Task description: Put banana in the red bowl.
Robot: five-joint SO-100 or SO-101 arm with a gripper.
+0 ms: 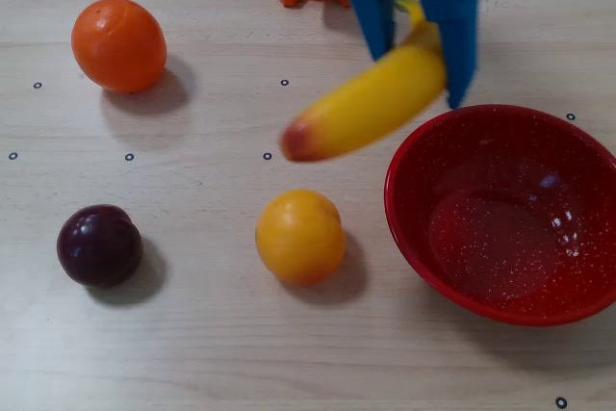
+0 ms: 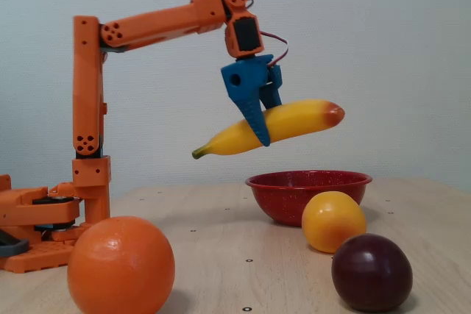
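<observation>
Banana (image 2: 276,126), long, curved, glossy yellow plastic with a green stem tip and an orange-red end, hangs in the air pinched between the two fingers of my blue gripper (image 2: 259,134). The fixed view shows it well clear of the tabletop (image 2: 221,248), tilted so the orange-red end points up and to the right while the green stem dips to the left. That view also shows it higher than the rim of the large round glossy red bowl with fine white speckles (image 2: 309,195).

From the overhead view, the banana (image 1: 371,103) lies slanted, its reddish end reaching down-left and its upper part partly hidden behind my gripper (image 1: 419,74). It sits just left of the red bowl (image 1: 505,214), near the rim but not over the hollow. The green stem can be seen from above between my gripper's fingers; the fixed view shows it too.

Round glossy yellow-orange fruit (image 1: 300,236) rests on the pale wood tabletop (image 1: 212,334) below the banana's red end, left of the bowl. A dark purple round plum (image 1: 99,244) sits well to its left, and a round orange fruit (image 1: 118,44) lies near the top-left corner. Small black ring marks dot the surface.

The fixed view alone shows my whole orange arm (image 2: 158,23) reaching out from its base (image 2: 37,218) at the left. I see no readable writing or labels anywhere.
</observation>
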